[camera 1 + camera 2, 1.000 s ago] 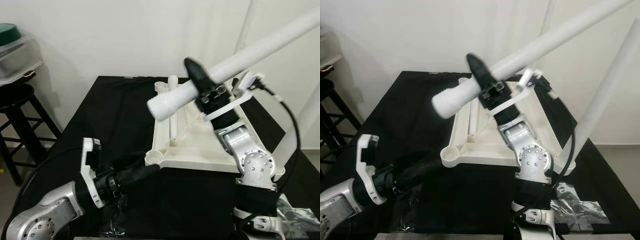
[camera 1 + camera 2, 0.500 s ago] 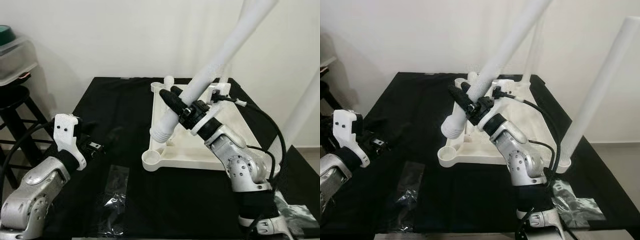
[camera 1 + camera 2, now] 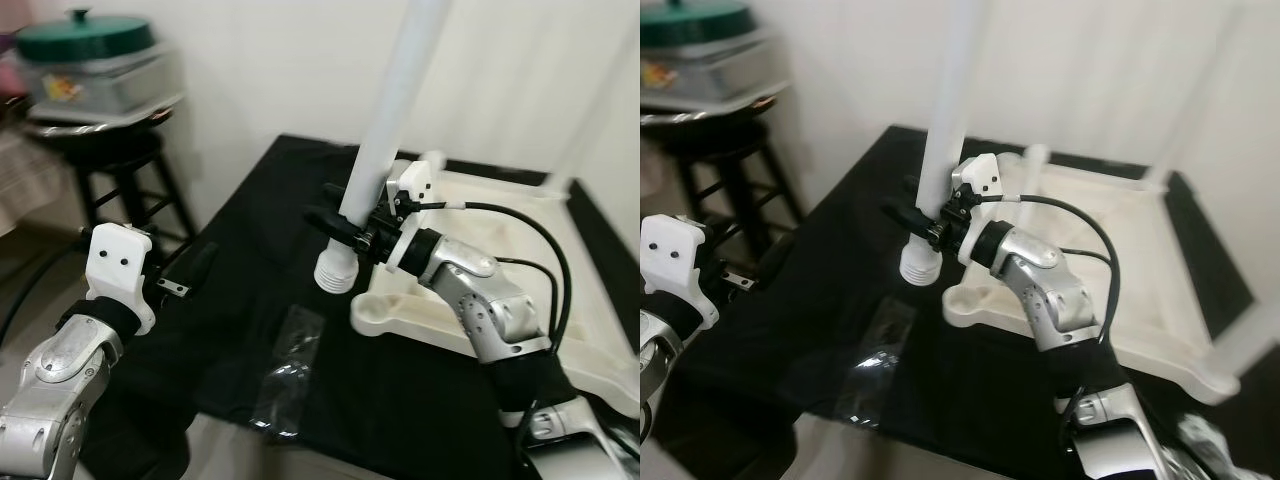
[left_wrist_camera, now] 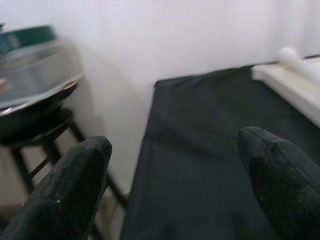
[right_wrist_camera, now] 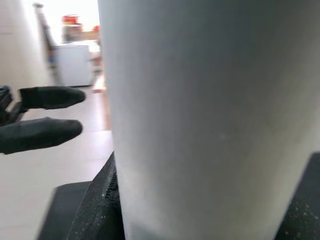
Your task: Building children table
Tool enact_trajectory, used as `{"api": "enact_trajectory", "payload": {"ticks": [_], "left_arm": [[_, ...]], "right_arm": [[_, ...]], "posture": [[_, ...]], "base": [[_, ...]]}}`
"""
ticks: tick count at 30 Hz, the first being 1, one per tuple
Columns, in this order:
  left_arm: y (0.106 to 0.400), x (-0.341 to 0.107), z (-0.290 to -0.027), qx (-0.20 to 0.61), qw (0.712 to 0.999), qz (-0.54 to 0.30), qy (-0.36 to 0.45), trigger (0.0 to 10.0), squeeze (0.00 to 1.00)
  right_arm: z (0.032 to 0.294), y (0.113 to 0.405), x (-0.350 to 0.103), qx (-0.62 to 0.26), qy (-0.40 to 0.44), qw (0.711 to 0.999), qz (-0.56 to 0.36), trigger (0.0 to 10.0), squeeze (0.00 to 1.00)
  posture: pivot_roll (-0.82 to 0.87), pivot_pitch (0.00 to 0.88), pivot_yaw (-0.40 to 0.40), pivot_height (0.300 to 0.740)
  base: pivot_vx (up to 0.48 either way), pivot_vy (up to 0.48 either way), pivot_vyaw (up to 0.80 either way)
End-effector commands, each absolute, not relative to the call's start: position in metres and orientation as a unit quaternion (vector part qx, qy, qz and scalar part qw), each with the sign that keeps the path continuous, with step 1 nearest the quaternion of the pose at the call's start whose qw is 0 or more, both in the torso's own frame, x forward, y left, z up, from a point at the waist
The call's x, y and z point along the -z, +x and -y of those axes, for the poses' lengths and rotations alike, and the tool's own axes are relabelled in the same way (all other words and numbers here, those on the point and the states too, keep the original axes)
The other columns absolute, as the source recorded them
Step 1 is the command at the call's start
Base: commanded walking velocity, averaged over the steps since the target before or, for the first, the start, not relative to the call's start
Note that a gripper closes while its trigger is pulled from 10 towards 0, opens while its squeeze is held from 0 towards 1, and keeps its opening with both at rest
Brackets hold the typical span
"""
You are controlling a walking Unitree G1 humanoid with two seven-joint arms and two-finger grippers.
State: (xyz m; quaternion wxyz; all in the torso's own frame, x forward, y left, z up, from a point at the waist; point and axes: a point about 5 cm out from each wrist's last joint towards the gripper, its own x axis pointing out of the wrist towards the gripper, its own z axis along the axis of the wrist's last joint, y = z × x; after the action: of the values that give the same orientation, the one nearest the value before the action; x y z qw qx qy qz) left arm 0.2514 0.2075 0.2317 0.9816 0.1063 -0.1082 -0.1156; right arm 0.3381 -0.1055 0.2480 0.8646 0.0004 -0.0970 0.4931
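My right gripper is shut on a long white table leg, holding it almost upright. The leg's ribbed screw end hangs well above the black table, beside the near left corner socket of the upturned white tabletop. The leg's shaft sits close in the right wrist view. My left gripper hovers over the table's left side, apart from the tabletop. It is open and empty, with its fingers spread wide.
A black stool at the far left carries a clear container with a green lid. A clear plastic bag lies on the black table near its front edge. Another white leg stands upright at the tabletop's right corner.
The camera has swung left and closer. The right gripper has tipped the leg from slanted to near upright and brought its screw end down beside the corner socket. The left gripper stays back.
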Motion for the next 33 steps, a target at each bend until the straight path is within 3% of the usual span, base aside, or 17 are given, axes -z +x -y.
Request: {"api": "enact_trajectory", "payload": {"ticks": [1, 7, 15, 22, 33], "left_arm": [[0.249, -0.228, -0.207, 0.117, 0.983, 0.094, 0.106, 10.0, 0.00], [0.247, -0.219, -0.202, 0.137, 0.985, 0.062, 0.088, 10.0, 0.00], [0.246, -0.216, -0.202, 0.143, 0.984, 0.058, 0.085, 10.0, 0.00], [0.241, -0.215, -0.201, 0.173, 0.981, 0.062, 0.055, 10.0, 0.00], [0.239, -0.216, -0.201, 0.176, 0.982, 0.055, 0.045, 10.0, 0.00]], "right_arm": [[0.104, 0.336, -0.255, -0.510, -0.010, 0.853, 0.110, 10.0, 0.00], [0.095, 0.330, -0.246, -0.540, -0.002, 0.836, 0.098, 10.0, 0.00], [0.095, 0.330, -0.244, -0.535, -0.002, 0.839, 0.100, 10.0, 0.00], [0.097, 0.341, -0.245, -0.511, -0.018, 0.854, 0.101, 10.0, 0.00], [0.092, 0.340, -0.243, -0.518, -0.020, 0.849, 0.098, 10.0, 0.00]], "posture": [[0.03, 0.147, -0.076, 0.740], [0.05, 0.168, -0.067, 0.740], [0.06, 0.165, -0.060, 0.740], [0.06, 0.168, -0.059, 0.740], [0.07, 0.189, -0.059, 0.740]], "base": [[0.000, -0.326, 0.00], [0.000, -0.454, 0.00], [0.000, -0.467, 0.00], [0.000, 0.000, 0.00], [0.000, 0.480, 0.00]]}}
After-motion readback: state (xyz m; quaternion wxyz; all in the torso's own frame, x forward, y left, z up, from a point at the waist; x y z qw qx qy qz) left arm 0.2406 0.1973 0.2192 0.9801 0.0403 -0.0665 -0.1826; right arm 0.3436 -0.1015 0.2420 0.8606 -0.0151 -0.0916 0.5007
